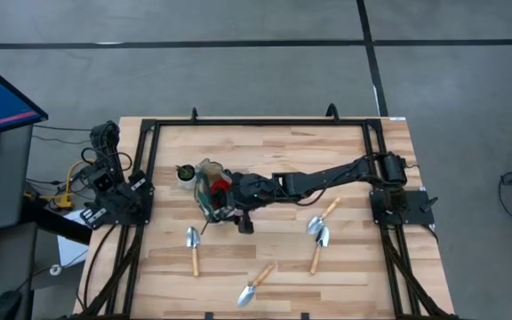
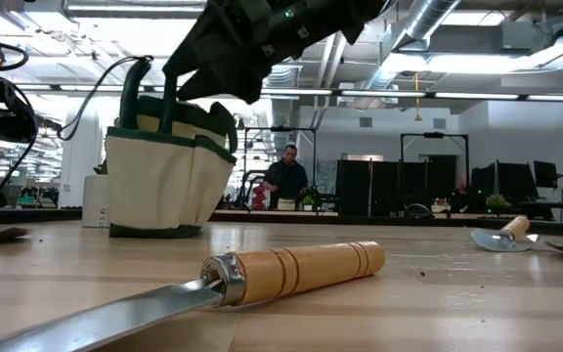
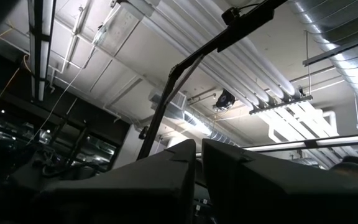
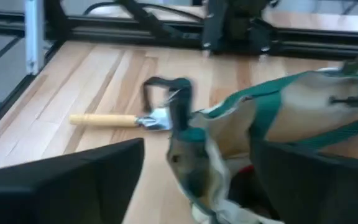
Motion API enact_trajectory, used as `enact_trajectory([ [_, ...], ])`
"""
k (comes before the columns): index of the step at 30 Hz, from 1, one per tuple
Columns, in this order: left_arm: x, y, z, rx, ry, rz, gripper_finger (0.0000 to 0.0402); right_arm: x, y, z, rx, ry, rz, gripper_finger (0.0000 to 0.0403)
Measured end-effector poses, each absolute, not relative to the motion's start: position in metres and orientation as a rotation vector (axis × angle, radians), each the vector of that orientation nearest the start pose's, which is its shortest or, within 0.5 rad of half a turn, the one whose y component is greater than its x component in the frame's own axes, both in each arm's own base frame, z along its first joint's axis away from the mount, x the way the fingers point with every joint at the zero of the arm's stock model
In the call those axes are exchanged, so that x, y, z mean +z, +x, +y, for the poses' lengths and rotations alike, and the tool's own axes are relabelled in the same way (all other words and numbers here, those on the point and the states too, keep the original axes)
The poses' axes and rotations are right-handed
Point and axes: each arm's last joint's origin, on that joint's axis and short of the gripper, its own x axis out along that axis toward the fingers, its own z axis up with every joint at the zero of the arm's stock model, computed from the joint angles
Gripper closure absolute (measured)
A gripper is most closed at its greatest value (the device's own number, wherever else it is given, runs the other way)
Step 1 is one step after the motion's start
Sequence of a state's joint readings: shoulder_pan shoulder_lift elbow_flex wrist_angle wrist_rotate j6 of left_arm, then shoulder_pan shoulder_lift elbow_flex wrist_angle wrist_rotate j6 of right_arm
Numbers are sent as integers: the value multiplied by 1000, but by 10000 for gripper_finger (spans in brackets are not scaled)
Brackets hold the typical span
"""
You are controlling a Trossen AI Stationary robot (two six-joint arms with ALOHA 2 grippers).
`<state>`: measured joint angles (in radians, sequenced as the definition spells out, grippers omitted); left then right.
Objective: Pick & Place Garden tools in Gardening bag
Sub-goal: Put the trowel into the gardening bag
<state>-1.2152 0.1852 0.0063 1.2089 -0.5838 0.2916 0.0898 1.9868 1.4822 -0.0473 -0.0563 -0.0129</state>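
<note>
4 trowels lie on the tabletop (image 1: pixel 265 160) in the high view, all in the lower half of the frame: one (image 1: pixel 194 245) lower left of centre, one (image 1: pixel 256 286) at bottom centre, and a pair (image 1: pixel 320 229) touching or crossing at right of centre. The bag (image 1: pixel 210 189) stands upright left of centre, with a small dark-topped pot (image 1: pixel 185 173) just beside it on its upper-left side. Something red (image 1: pixel 220 186) shows inside the bag's mouth; which tool it is I cannot tell.

The right arm reaches from the right edge of the frame across to the bag, and the right pincer (image 4: pixel 197 180) slants toward its rim from the right side. In its wrist view the 2 fingers stand well apart, with the bag's green-trimmed rim (image 4: pixel 272 99) between and beyond them. Nothing visible sits between them, so I judge it released and empty. Whether a finger brushes the fabric is not clear.

To do this step well, I would lift straight up until the fingers clear the rim and the green handles (image 2: pixel 143 93), so the soft bag is not dragged or tipped toward the pot. Then pick the nearest trowel by its wooden handle, not the blade, and bring it in blade-down.

The left pincer (image 3: pixel 199 163) is parked at the left edge of the tabletop, pointing up at the ceiling, its fingers nearly touching with only a thin slit between them, holding nothing.
</note>
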Motion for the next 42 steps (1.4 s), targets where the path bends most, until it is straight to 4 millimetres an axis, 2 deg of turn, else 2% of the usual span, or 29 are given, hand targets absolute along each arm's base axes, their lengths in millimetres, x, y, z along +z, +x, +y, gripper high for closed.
enact_trajectory([
  [3, 246, 36, -50, -465, -546, -715, 382, 249, 439, 44, 83, -24, 561, 87],
  [7, 246, 36, -50, -460, -547, -711, 382, 280, 408, 45, -56, -14, 646, 84],
  [12, 246, 36, -50, -455, -549, -708, 382, 305, 360, 36, -451, 101, 766, 91],
  [16, 246, 36, -50, -454, -550, -708, 382, 306, 321, 28, -786, 295, 865, 92],
  [22, 246, 36, -50, -453, -551, -708, 382, 277, 273, 38, -1151, 471, 1034, 92],
  [29, 246, 36, -50, -453, -552, -709, 382, 230, 240, 52, -1349, 730, 957, 92],
  [32, 246, 36, -50, -453, -551, -709, 382, 212, 235, 52, -1361, 874, 872, 92],
  [36, 246, 36, -50, -458, -550, -712, 382, 190, 226, 50, -1428, 977, 870, 92],
  [42, 246, 36, -50, -464, -548, -716, 382, 180, 215, 61, -1494, 1064, 900, 92],
])
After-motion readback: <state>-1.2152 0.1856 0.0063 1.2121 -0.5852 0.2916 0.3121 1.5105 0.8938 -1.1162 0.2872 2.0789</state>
